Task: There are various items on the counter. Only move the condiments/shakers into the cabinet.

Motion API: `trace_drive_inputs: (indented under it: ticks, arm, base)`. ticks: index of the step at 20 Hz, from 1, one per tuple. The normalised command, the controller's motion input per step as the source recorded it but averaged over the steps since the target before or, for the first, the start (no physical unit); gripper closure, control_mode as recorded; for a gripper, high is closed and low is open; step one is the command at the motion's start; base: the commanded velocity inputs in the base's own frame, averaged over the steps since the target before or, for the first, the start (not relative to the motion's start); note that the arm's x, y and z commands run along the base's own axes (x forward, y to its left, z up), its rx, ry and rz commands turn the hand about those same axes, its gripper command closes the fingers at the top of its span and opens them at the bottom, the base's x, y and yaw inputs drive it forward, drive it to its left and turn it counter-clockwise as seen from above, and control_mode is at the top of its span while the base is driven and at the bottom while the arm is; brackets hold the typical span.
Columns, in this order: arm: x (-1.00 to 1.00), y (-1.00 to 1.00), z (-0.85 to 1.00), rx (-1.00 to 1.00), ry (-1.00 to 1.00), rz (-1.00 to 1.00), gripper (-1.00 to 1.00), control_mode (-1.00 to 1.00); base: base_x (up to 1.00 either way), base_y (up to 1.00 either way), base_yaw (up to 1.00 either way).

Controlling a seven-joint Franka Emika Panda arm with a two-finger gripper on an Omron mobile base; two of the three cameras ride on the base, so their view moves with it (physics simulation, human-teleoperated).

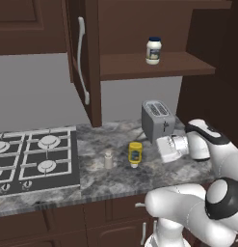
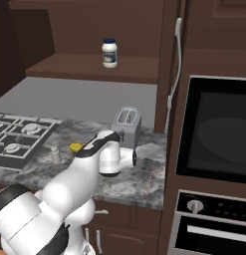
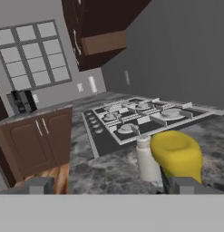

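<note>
A white jar with a dark blue lid (image 1: 153,50) stands on the shelf of the open wall cabinet (image 1: 188,65). On the speckled counter (image 1: 120,181) a slim yellow squeeze bottle (image 1: 135,153) stands just left of my white hand (image 1: 168,148), which lies level and points at it. A small pale grey shaker (image 1: 109,159) stands a little further left. In the hand view my gripper (image 3: 113,185) is open, its tips wide apart. The yellow bottle (image 3: 177,154) looms close by the right tip, with the shaker (image 3: 146,158) behind it. Nothing is held.
A boxy grey toaster (image 1: 157,119) stands right behind my hand. The cabinet door with its long silver handle (image 1: 82,58) hangs open above the counter's left part. A black stovetop (image 1: 33,159) lies to the left, and a built-in oven (image 2: 219,129) stands to the right.
</note>
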Motion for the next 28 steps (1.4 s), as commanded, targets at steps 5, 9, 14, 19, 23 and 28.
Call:
trace_drive_inputs:
  ticks: [5,9,14,19,23,28]
  arm:
    - [0.07,0.29,-0.06,0.0,0.0,0.0,-1.0,-1.0]
    - [0.04,0.06,-0.03,0.0,0.0,0.0,-1.0,-1.0]
    - [0.0,-0.07,-0.01,0.0,-0.02,0.0,-1.0,-1.0]
    - [0.04,-0.1,-0.01,0.0,-0.03,0.0,-1.0,-1.0]
    - [0.24,-0.01,-0.07,0.0,0.0,0.0,-1.0,-1.0]
    - [0.23,-0.02,-0.08,0.0,0.0,0.0,-1.0,-1.0]
  base:
    - [0.0,0.0,0.0]
    - [0.0,0.0,0.0]
    - [0.0,0.0,0.0]
    - [0.0,0.0,0.0]
    - [0.0,0.0,0.0]
    - [0.0,0.0,0.0]
